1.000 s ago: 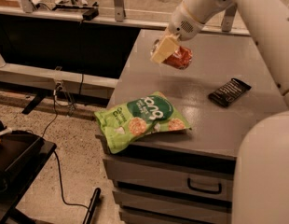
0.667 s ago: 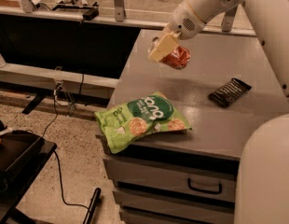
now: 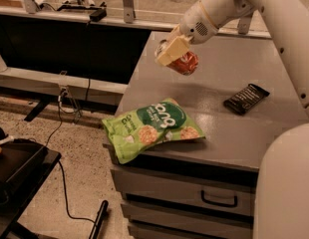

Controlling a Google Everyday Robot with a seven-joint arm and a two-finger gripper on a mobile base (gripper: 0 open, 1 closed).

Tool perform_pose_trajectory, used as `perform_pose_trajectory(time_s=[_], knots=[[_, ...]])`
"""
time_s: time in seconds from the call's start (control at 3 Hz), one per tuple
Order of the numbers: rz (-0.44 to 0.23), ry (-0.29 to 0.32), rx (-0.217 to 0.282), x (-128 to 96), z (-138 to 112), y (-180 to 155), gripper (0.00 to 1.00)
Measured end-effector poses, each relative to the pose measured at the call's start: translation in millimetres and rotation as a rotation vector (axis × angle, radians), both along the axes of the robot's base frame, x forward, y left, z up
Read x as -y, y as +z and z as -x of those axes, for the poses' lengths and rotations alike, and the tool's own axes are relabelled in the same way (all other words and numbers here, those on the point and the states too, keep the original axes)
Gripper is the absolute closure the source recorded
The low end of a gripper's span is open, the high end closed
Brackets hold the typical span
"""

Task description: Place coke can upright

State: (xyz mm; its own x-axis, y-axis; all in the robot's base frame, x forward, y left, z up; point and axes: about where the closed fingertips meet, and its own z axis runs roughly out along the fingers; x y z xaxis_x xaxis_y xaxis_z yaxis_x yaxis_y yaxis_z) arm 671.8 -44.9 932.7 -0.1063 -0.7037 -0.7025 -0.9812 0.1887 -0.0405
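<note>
The coke can is red-orange with a silver end. It is held tilted in the air above the grey cabinet top, toward its far left part. My gripper is shut on the can, with a cream-coloured finger across its near side. The white arm reaches in from the upper right.
A green snack bag lies at the cabinet's front left corner, overhanging the edge. A flat dark wrapped bar lies to the right. Drawers with a handle face forward. A dark cart and cables stand on the floor at left.
The gripper with the can has shifted slightly left and up; the can stays tilted in its grasp. The bag and bar have not moved.
</note>
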Motion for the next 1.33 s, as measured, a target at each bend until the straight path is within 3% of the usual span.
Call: perform_pose_trajectory(time_s=[0.67, 1.0, 1.33], knots=[[-0.494, 0.147, 0.012, -18, 5, 16, 1.00], [-0.663, 0.194, 0.004, -20, 10, 25, 1.00], [-0.687, 0.206, -0.001, -23, 12, 29, 1.00]])
